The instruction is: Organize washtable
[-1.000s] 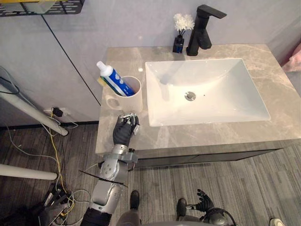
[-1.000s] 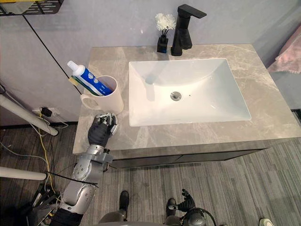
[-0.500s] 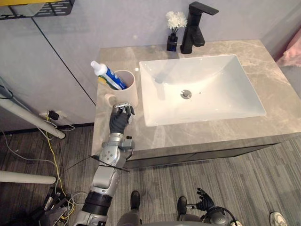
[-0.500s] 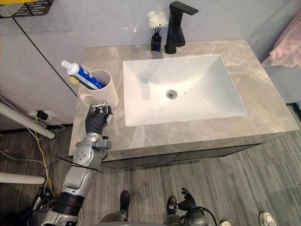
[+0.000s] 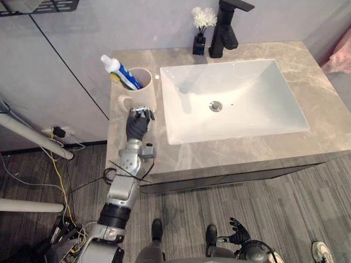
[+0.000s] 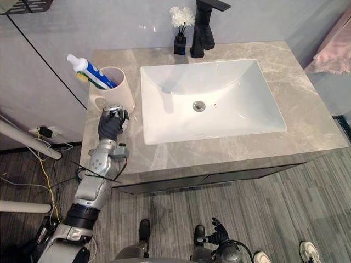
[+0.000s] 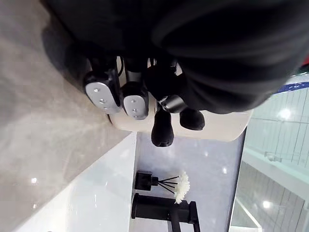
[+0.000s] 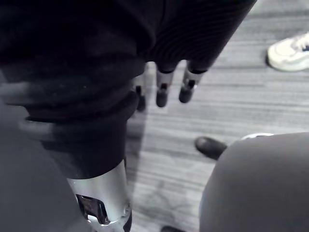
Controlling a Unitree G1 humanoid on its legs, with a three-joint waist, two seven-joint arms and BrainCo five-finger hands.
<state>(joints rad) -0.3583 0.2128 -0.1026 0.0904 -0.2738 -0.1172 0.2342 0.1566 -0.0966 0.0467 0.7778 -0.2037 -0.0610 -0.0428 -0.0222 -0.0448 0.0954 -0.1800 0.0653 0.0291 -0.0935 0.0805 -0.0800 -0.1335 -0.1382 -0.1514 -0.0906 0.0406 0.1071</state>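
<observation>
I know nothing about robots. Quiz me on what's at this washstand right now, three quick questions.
1. True or false: the toothpaste stands in the mug.
2. What stands beside the faucet? A) a soap bar B) flowers C) a folded towel
3. Which of the robot's hands is over the counter, right by the mug?

Key: 1 true; 2 B; 3 the left hand.
</observation>
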